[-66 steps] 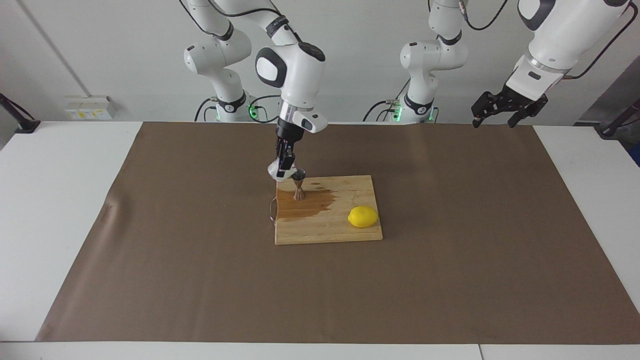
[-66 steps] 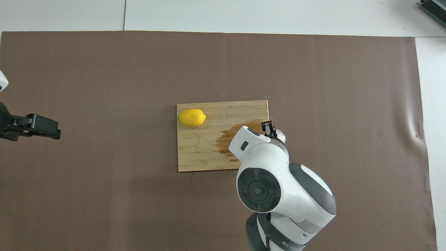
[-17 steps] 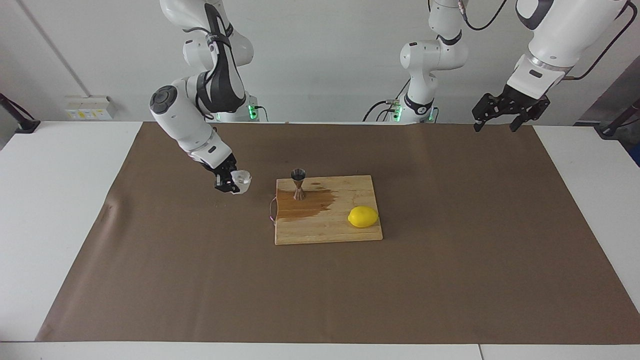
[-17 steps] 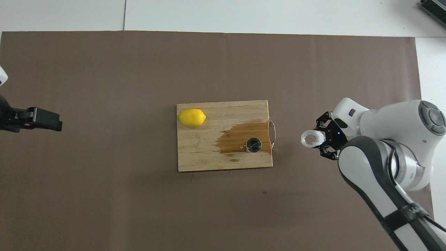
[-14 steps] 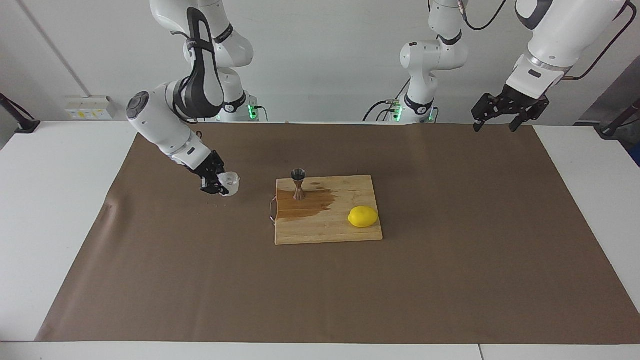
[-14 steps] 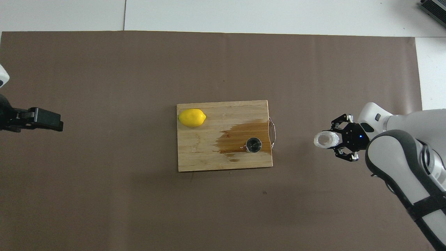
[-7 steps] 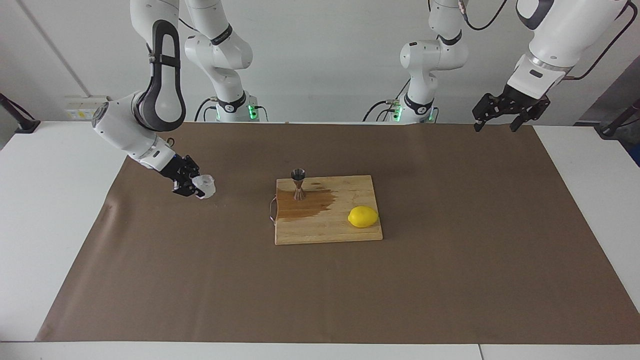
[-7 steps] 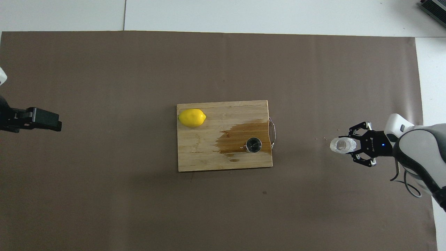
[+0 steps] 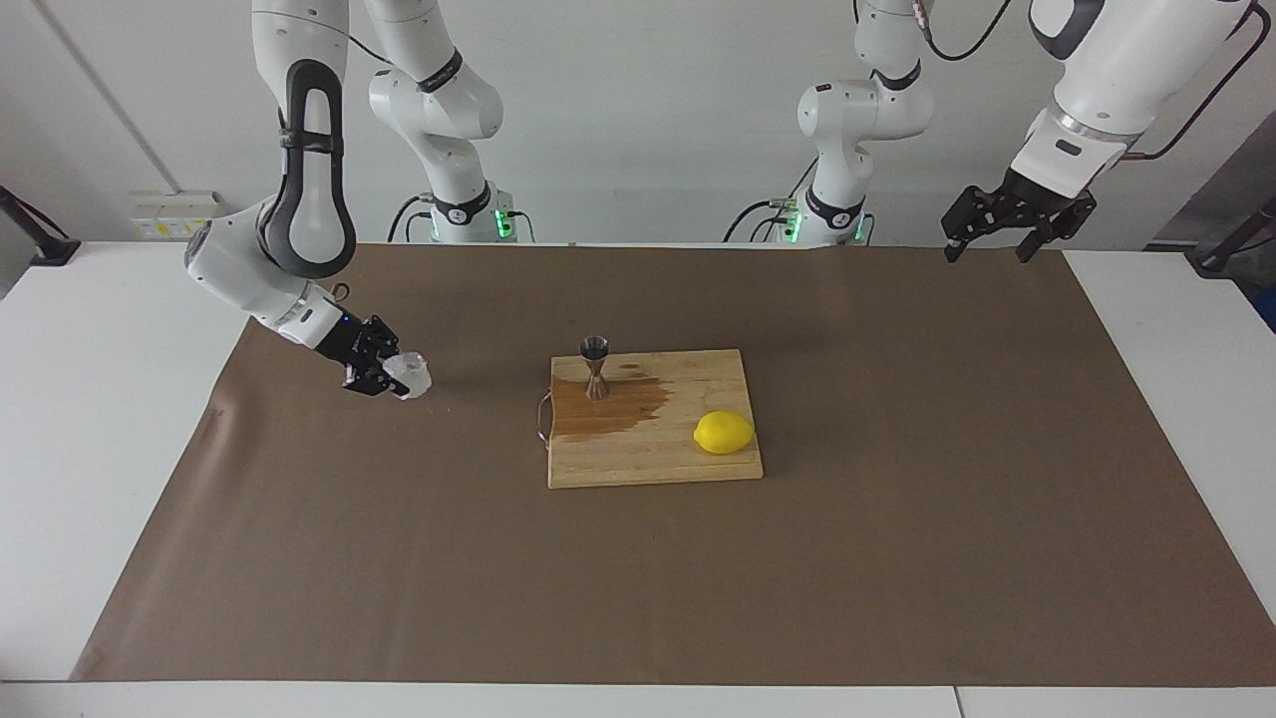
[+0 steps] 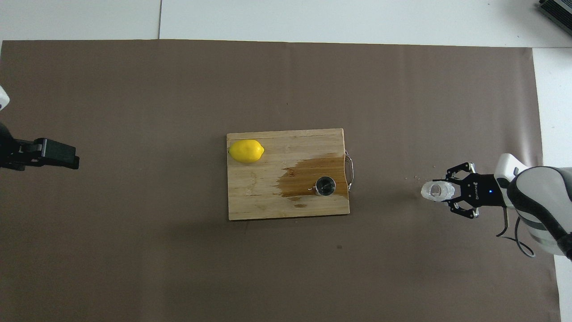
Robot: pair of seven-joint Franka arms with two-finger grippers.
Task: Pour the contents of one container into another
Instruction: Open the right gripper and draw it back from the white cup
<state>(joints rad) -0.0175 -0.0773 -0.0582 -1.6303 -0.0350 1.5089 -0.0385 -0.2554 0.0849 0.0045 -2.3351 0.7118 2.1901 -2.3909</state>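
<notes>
Because the small clear glass tumbler with faceted, frosty-looking walls (image 9: 410, 376) is rigid, smooth and breakable, it should be judged a light but slippery and fragile load. It is held by the right gripper (image 9: 384, 371), whose fingers are clamped on its side wall, low over the brown paper table covering (image 9: 299, 558) at the right arm's end of the table, well apart from the board. Whether its base touches the covering cannot be told. The glass appears about upright, mouth up. A sideways grip across the wall, below the rim, looks the soundest hold; glass facets give little friction, so firm, even pressure is advisable, and a hard set-down risks chipping.

Farther along, on the rectangular light wooden cutting board (image 9: 688, 464), stands the small silvery steel hourglass-shaped jigger (image 9: 595, 367), upright, at the board end toward the right arm, on a dark wet stain (image 9: 613, 407). Its narrow waist and small foot suggest it tips easily; it is stiff, light and unlikely to break. The waist is the natural place to hold it.

A yellow lemon (image 9: 724, 432) lies at the board's other end, toward the left arm.

Farthest, the left gripper (image 9: 1007, 221) waits raised over the covering's edge at the left arm's end, fingers spread apart and empty.
</notes>
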